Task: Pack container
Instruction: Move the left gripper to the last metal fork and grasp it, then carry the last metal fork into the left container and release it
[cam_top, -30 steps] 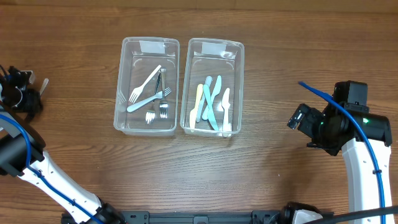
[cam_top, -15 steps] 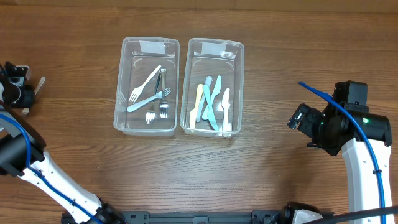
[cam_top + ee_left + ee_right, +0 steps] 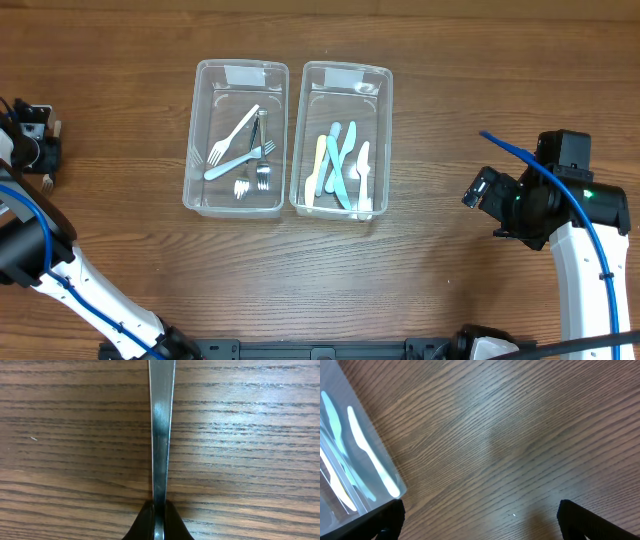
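Across the whole overhead frame: brown wood-grain desk (image 3: 450, 80), matte, grain running left-right.

Centre-top: two clear plastic containers side by side, walls almost touching, both rectangular with rounded corners, long axes running top to bottom. Left container (image 3: 238, 66) holds forks: white plastic fork (image 3: 233, 135) lying diagonal, metal forks (image 3: 262, 165), plus a pale blue handle. Right container (image 3: 345, 66) holds plastic knives, roughly parallel to its long side: blue knives (image 3: 340, 165), yellow knife (image 3: 318, 170), white knife (image 3: 364, 175).

Right tool (image 3: 478, 192), right-centre of the frame, well apart from the containers. Wrist view shows its fingers (image 3: 387, 519) spread wide at the bottom corners, nothing between them.

Left tool (image 3: 38, 145), far left edge, mid-height. Wrist view: black tips pinched tight on a thin metal utensil handle (image 3: 161, 435), smooth, shiny and flat, running straight up the frame from the tips. Its head is out of frame, but the overhead view shows fork tines.

Key relation: the held utensil sits well to the left of both containers. The left container is nearer to it, and the left arm is the nearer one. Likely next: release it close to where it is now, still left of the containers. Bin choice depends on the utensil type.
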You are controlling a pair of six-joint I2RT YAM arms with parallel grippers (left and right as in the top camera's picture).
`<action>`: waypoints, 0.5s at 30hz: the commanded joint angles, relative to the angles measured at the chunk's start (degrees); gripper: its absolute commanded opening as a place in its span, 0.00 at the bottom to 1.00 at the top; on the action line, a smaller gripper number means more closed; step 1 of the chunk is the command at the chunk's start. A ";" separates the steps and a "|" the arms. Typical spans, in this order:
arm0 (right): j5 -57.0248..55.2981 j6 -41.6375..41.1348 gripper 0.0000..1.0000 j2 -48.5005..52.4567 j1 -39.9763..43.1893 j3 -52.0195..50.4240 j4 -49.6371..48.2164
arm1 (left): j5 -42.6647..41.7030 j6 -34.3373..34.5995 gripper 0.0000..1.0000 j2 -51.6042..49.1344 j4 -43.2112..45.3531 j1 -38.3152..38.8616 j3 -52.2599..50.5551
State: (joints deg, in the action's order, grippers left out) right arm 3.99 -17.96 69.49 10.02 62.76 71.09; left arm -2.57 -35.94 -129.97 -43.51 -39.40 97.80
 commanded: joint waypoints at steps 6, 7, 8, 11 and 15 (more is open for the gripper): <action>-0.90 0.42 1.00 0.07 -0.31 0.22 -1.75 | -0.48 4.46 0.04 0.74 -4.46 1.40 -3.78; -0.90 0.39 1.00 0.07 -0.31 0.22 -1.92 | -0.50 4.94 0.04 2.40 -4.46 1.62 -3.78; -0.90 0.31 1.00 0.07 -0.31 0.22 -2.01 | -0.72 5.44 0.04 4.74 -4.50 2.03 -3.78; -0.87 0.20 1.00 0.07 -0.31 0.22 -1.97 | -1.99 8.02 0.04 12.85 -4.90 3.89 -3.78; -0.83 0.15 1.00 0.07 -0.31 0.22 -1.99 | -1.90 9.46 0.04 24.15 -7.32 9.66 -3.78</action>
State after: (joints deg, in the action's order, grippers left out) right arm 3.99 -17.96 69.49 10.02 62.76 69.41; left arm -2.98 -28.99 -117.56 -49.78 -34.46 93.08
